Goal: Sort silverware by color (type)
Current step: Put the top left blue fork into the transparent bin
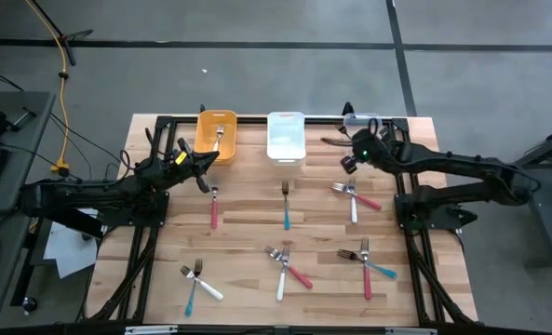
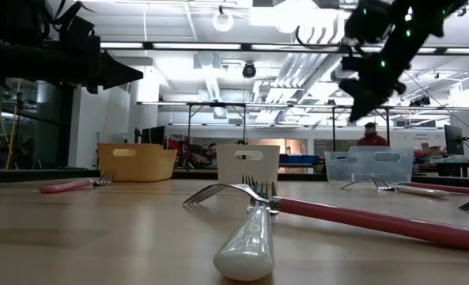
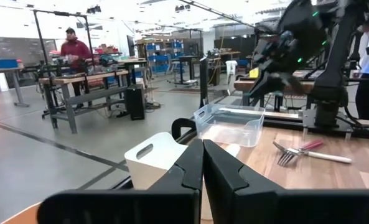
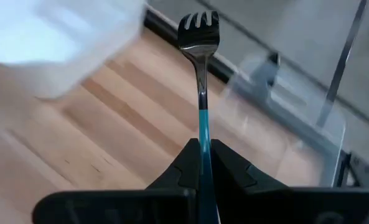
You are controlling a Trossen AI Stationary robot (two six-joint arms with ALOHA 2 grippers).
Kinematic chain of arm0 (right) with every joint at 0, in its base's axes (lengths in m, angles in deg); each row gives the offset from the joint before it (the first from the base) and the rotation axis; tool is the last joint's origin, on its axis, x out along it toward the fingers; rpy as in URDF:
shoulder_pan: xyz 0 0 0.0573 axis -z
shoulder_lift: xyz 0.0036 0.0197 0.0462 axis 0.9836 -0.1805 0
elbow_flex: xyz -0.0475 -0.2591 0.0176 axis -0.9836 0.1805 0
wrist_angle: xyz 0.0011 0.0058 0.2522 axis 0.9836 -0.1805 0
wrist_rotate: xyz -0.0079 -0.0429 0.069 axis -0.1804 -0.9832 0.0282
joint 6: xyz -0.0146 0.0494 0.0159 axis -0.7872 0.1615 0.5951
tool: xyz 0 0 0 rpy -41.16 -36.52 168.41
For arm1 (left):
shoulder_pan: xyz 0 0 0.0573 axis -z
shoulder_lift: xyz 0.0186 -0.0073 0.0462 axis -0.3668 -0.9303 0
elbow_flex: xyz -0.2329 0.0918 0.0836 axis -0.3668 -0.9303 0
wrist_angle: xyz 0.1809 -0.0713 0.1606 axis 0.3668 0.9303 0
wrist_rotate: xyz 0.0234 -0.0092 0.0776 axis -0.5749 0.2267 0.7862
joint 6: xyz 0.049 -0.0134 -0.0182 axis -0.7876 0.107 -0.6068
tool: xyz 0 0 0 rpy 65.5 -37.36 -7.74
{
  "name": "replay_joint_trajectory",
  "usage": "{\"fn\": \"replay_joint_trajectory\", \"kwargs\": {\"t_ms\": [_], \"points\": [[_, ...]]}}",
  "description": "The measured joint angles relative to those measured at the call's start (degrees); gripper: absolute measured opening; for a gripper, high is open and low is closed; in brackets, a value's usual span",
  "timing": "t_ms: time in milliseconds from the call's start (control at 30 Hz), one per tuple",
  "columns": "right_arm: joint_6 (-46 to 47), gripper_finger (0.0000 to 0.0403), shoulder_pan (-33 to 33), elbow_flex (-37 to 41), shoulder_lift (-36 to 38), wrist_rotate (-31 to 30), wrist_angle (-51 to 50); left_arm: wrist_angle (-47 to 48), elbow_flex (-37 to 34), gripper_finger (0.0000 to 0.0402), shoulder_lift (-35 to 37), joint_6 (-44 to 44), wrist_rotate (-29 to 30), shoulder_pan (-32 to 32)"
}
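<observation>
Small forks with pink, teal or white handles lie flat in scattered groups on the wooden table: a pink one (image 1: 214, 210), a teal one (image 1: 287, 212), a pair (image 1: 355, 197) and several nearer the front edge. One fork (image 1: 220, 136) lies in the orange bin (image 1: 204, 130). My right gripper (image 4: 204, 149), raised near the table's far right corner (image 1: 348, 163), is shut on a teal-handled fork (image 4: 200, 68). My left gripper (image 3: 203, 163) is shut and holds nothing. It hovers beside the orange bin (image 1: 204, 166). My right gripper pinches the fork's teal handle (image 4: 203, 127) between its two fingers. The fork runs on straight past the fingertips, with its silver head (image 4: 198, 30) farthest from the gripper. It is lifted clear of the table, above the wood beside the clear bin (image 4: 290, 124).
Three bins stand in a row along the far edge: orange, white (image 1: 286, 138) and clear (image 1: 367, 121). In the low view a white-handled fork (image 2: 246, 237) and a pink-handled one (image 2: 376, 222) lie crossed close to the camera. People show in the room behind the table.
</observation>
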Motion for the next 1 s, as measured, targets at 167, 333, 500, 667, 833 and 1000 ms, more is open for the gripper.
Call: {"fn": "replay_joint_trajectory", "kwargs": {"t_ms": [167, 333, 500, 667, 833, 1000], "points": [[-1.2, 0.0012, 7.8, 3.2, 0.4, 2.8, 2.1, 0.0, 0.0, 0.0001, 0.0, 0.6, 0.0, 0.0], [-0.8, 0.0012, 12.8, 4.7, 0.3, 5.2, 3.5, 0.0, 0.0, 0.0001, 0.0, 0.6, 0.0, 0.0], [-2.2, 0.0012, 17.4, 6.3, -0.2, 9.1, 6.8, 0.1, 0.0, 0.0001, 0.0, 0.5, 0.0, 0.0], [-3.0, 0.0012, 20.9, 6.4, -0.3, 11.7, 6.9, 0.1, 0.0, 0.0001, 0.0, 0.5, 0.0, 0.0], [-3.8, 0.0012, 21.9, 6.4, -0.9, 13.0, 6.9, 0.1, 0.0, 0.0001, 0.0, 0.4, 0.0, 0.0], [-4.7, 0.0012, 21.9, 6.4, -4.7, 14.2, 8.1, 0.1, 0.0, 0.0001, 0.0, 0.4, 0.0, 0.0]]}}
